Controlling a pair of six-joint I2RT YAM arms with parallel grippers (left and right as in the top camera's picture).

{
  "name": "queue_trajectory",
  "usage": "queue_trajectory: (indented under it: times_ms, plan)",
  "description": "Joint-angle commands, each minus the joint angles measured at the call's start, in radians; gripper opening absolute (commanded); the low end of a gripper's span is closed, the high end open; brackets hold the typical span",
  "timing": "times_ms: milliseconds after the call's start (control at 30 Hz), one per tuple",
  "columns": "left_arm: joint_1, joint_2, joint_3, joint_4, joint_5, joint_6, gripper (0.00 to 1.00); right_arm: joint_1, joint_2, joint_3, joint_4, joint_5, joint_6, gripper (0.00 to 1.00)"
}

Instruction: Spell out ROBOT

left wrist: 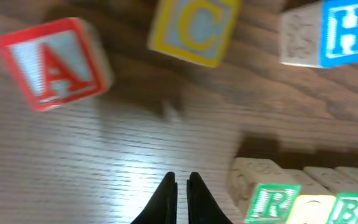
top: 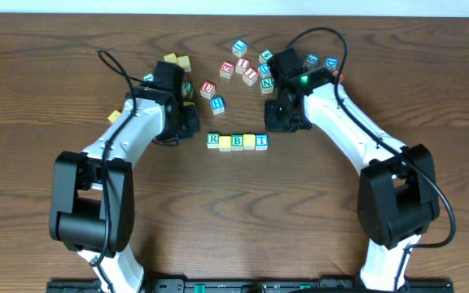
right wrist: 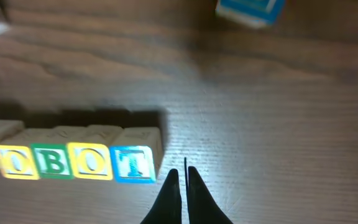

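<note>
So the five-letter row of blocks [top: 237, 142] sits mid-worktop [top: 234, 220], reading R, O, B, O, T from left to right, all lined up side by side with no gaps I can see. The left claw [left wrist: 181, 190] is pinched together with nothing in it, down low just to the left of the green R block [left wrist: 272, 202]. The right claw [right wrist: 183, 186] is the same deal: fingers pressed together, empty, moving above the table near the blue T block [right wrist: 132, 163] at the other end. Off the left wrist cam you get a red A block [left wrist: 55, 62], a yellow C block [left wrist: 194, 28] and a blue H block [left wrist: 347, 31] further back. The rest of the loose blocks [top: 243, 69] are scattered behind the row.
</note>
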Motion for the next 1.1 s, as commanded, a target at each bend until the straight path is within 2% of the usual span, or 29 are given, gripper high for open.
queue_trajectory:
  times_ms: [0, 167, 333, 467, 533, 667, 1067]
  plan:
    - [-0.028, 0.024, 0.016, 0.028, -0.013, 0.034, 0.08, 0.001, 0.019, -0.075, 0.058, -0.022, 0.021, 0.01]
    - [-0.061, 0.085, 0.016, 0.050, -0.013, 0.058, 0.08, 0.001, 0.020, -0.156, 0.152, -0.053, 0.040, 0.01]
    - [-0.052, 0.084, 0.031, 0.056, -0.013, 0.068, 0.08, -0.004, 0.019, -0.156, 0.209, -0.059, 0.039, 0.01]
    - [-0.050, 0.042, 0.139, 0.016, -0.002, 0.224, 0.08, -0.027, 0.019, -0.156, 0.206, -0.058, 0.040, 0.01]
    - [-0.079, 0.041, 0.159, 0.023, 0.000, 0.258, 0.08, -0.026, 0.019, -0.157, 0.209, -0.033, 0.071, 0.05]
    - [-0.133, 0.089, 0.157, 0.024, -0.002, 0.261, 0.08, -0.025, 0.031, -0.161, 0.216, -0.018, 0.092, 0.01]
    - [-0.146, 0.134, 0.110, 0.020, -0.003, 0.257, 0.08, -0.024, 0.045, -0.161, 0.217, -0.018, 0.100, 0.01]
